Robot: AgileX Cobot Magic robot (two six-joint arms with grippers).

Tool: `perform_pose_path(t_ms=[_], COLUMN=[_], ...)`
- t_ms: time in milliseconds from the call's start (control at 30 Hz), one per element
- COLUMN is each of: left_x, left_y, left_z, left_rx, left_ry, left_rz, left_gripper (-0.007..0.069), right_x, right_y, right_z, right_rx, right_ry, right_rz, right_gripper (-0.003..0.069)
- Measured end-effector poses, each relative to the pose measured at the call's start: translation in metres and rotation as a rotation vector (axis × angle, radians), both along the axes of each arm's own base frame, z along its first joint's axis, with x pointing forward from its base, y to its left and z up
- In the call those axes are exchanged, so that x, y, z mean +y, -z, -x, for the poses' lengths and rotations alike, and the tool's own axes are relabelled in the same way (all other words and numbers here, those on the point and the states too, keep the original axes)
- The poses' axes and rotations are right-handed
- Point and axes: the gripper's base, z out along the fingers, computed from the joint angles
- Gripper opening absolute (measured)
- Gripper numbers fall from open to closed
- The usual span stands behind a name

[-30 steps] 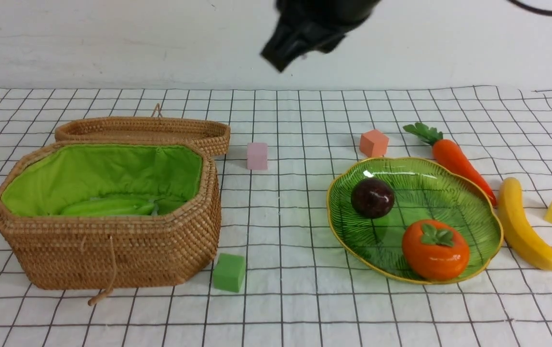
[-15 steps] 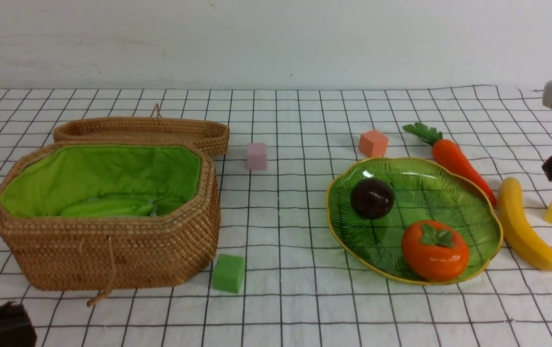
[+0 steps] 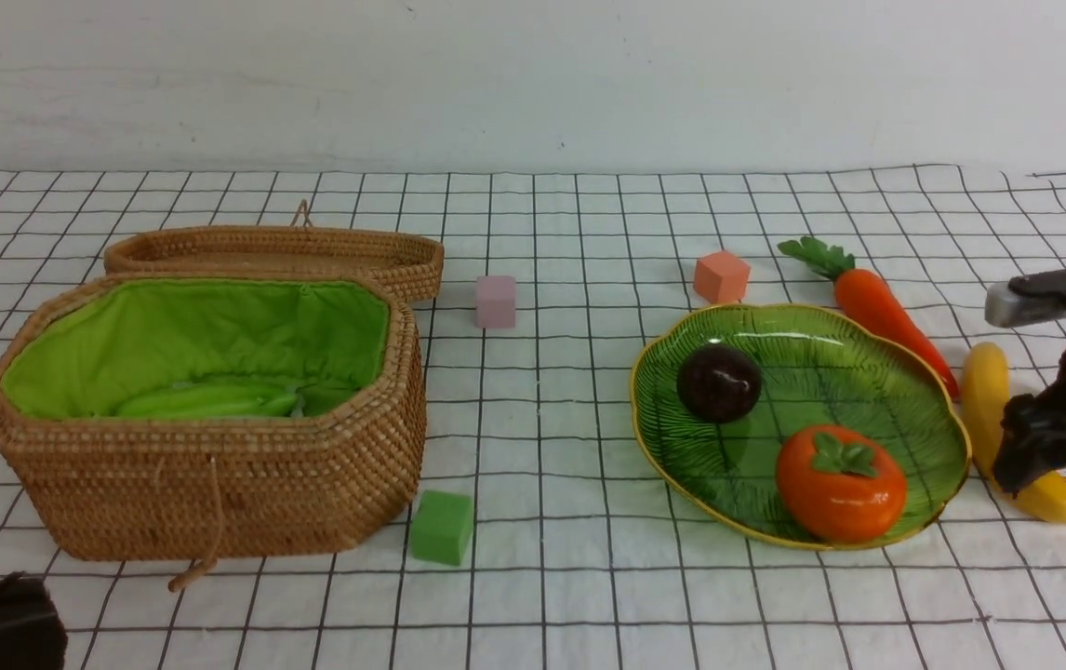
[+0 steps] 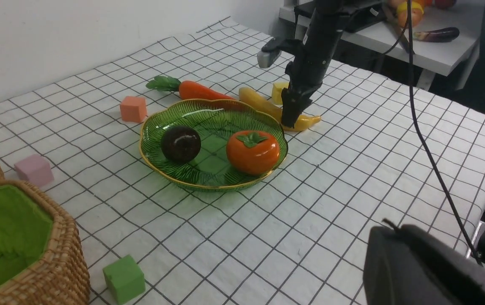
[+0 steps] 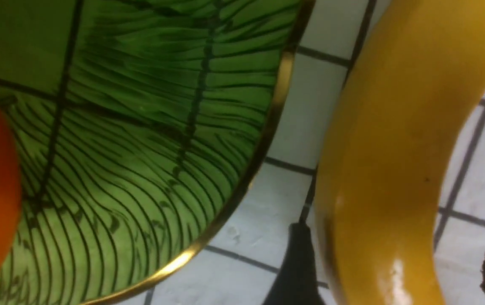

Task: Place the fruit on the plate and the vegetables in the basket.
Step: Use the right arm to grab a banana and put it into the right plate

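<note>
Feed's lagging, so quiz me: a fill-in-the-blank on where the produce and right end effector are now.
The mangosteen and persimmon lie on the ____.
The right end effector, jaws open, straddles the ____.
The carrot lies on the cloth, not yet in the ____.
Missing: plate; banana; basket.

A plain white wall (image 3: 533, 74) stands at the far side. A white cloth (image 3: 570, 596) with a black grid covers the work surface and is a little wrinkled at its far edge. Beside it stands a white side table (image 4: 450, 53). The light is soft and even.
</note>
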Motion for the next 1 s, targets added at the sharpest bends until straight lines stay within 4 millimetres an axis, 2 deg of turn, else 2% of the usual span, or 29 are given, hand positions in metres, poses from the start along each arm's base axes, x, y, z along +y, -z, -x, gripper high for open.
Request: perform_pose_path(t_ms=[67,200,267,333,500,533,600,633,667,700,800,900,1000], left_x=[0.0,0.0,0.0,0.0,0.0,0.0,0.0,0.0,0.0,0.0,0.0,0.0,0.0], left_y=[-0.001,-0.002,-0.002,-0.002,-0.002,-0.002,-0.002,-0.002,-0.002,-0.002,-0.002,-0.002,-0.002], left_z=[0.0,-0.001,-0.001,-0.001,-0.001,-0.001,-0.001,-0.001,-0.001,-0.001,-0.001,-0.001,-0.001], left_rx=[-0.004,-0.012,-0.013,-0.014,-0.014,-0.014,-0.014,-0.014,-0.014,-0.014,-0.015,-0.017,-0.017], left_ry=[-0.002,-0.006,-0.007,-0.007,-0.007,-0.007,-0.007,-0.007,-0.007,-0.007,-0.007,-0.009,-0.009], left_rz=[0.004,0.013,0.013,0.014,0.014,0.014,0.014,0.014,0.014,0.014,0.015,0.013,0.013], left_gripper=[-0.0013,-0.0013,-0.0013,-0.0013,-0.0011,-0.0011,-0.0009,-0.0009,-0.0009,-0.0008,-0.0006,-0.0006,-0.0006], right_x=[0.0,-0.001,-0.003,-0.004,0.0,0.002,0.006,0.006,0.007,0.01,0.019,0.043,0.073], right_y=[0.005,0.012,0.013,0.013,0.006,0.0,-0.029,-0.031,-0.043,-0.067,-0.106,-0.129,-0.131], right_z=[-0.001,-0.004,-0.005,-0.005,-0.001,0.001,0.009,0.01,0.013,0.021,0.037,0.044,0.043], right_rx=[0.004,0.006,0.002,-0.001,0.009,0.014,-0.021,-0.025,-0.043,-0.085,-0.175,-0.276,-0.336], right_ry=[-0.005,-0.016,-0.019,-0.016,-0.005,-0.005,0.023,0.03,0.044,0.061,0.048,-0.146,-0.408], right_rz=[0.001,0.009,0.019,0.021,-0.017,-0.027,-0.048,-0.049,-0.056,-0.063,-0.091,-0.08,-0.039], right_gripper=[0.0535,0.0459,0.0372,0.0321,0.0325,0.0325,0.0325,0.0325,0.0325,0.0325,0.0325,0.0325,0.0325])
